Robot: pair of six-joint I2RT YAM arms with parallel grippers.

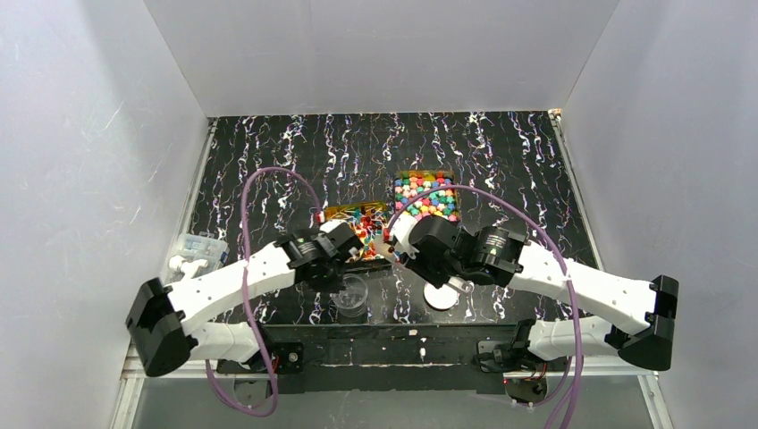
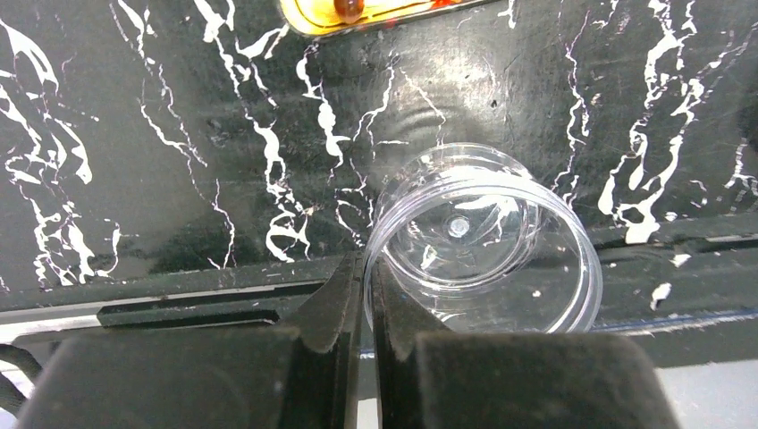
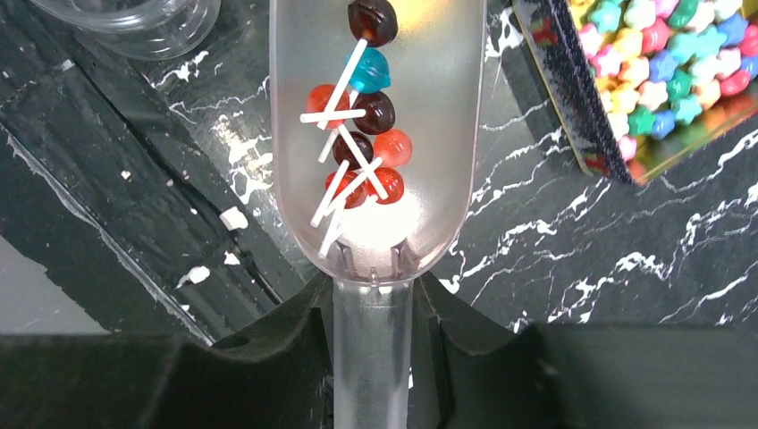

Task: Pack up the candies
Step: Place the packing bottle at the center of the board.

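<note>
Setting: black, white-veined table, boxed in by white walls.
Right gripper: clamped on the handle of a frosted scoop; candies on white sticks lie in its bowl, just ahead of the fingers.
Left gripper: pinched shut on the rim of a clear jar, lower centre of the table.
Nearby: gold tin of star sweets right of the scoop; white lid near the bottom edge.

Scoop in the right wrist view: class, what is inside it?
Small lollipops, red, brown and one blue, with white sticks, piled together. Their exact count cannot be told, as some cover others.
</note>
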